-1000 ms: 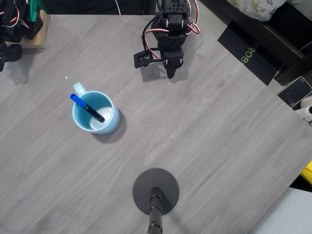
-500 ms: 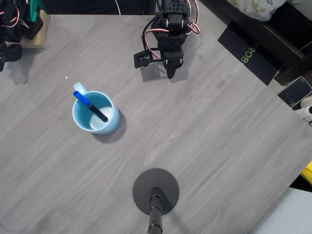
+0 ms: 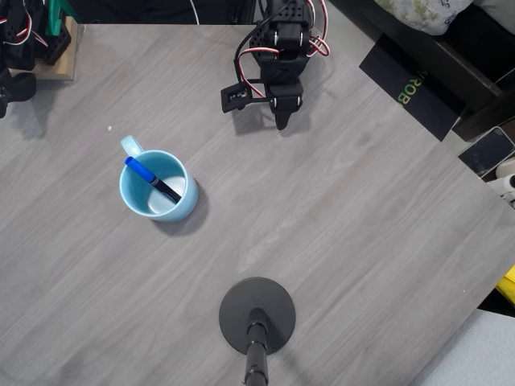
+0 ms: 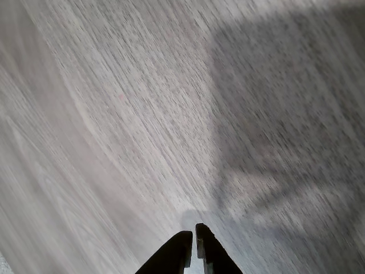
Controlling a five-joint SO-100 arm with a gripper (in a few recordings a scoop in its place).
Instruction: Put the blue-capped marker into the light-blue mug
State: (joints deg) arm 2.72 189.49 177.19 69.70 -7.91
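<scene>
From overhead I see the light-blue mug [image 3: 157, 185] standing upright on the grey worktop [image 3: 338, 225], handle toward the top left. The blue-capped marker [image 3: 152, 179] leans inside it, cap up against the rim by the handle, dark barrel slanting down to the mug's floor. The gripper [image 3: 281, 121] sits well apart near the top edge; my wrist view shows it [image 4: 192, 238] clenched on nothing, fingertips almost touching. A black round stand base [image 3: 257, 314] is in full view, its pole cut off at the bottom.

Black arm folded back, hand [image 3: 281, 122] empty, fingertips together, low.
</scene>
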